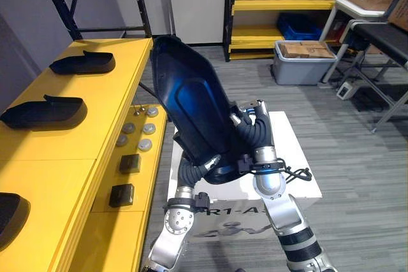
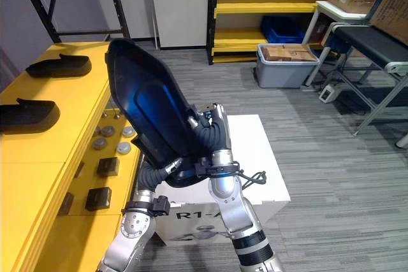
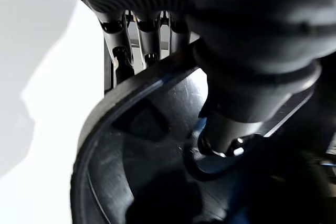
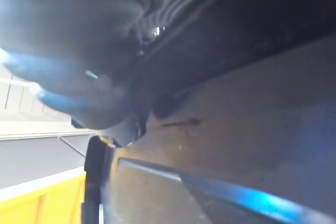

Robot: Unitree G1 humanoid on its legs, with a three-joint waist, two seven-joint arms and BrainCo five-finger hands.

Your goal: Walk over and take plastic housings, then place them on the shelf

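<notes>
Plastic housing (image 1: pixel 191 100): up off everything, carried at its lower end by both hands, hollow side facing the robot.
Long axis: runs up and away from the fingers, with the far tip leaning over towards the left.
Yellow shelf (image 1: pixel 108 93): off to the left of the fingers and lower than the raised tip; two more housings (image 1: pixel 83 63) are parked on it further along.
Nearer hand: the left one, I'd say, on the shelf side.
Left hand (image 3: pixel 122 51): fingers run behind the rim and the thumb presses inside the shell, so it's clamped on the edge.
Right hand (image 1: pixel 250 122): at the housing's right edge; can't tell what its fingers are doing.
</notes>
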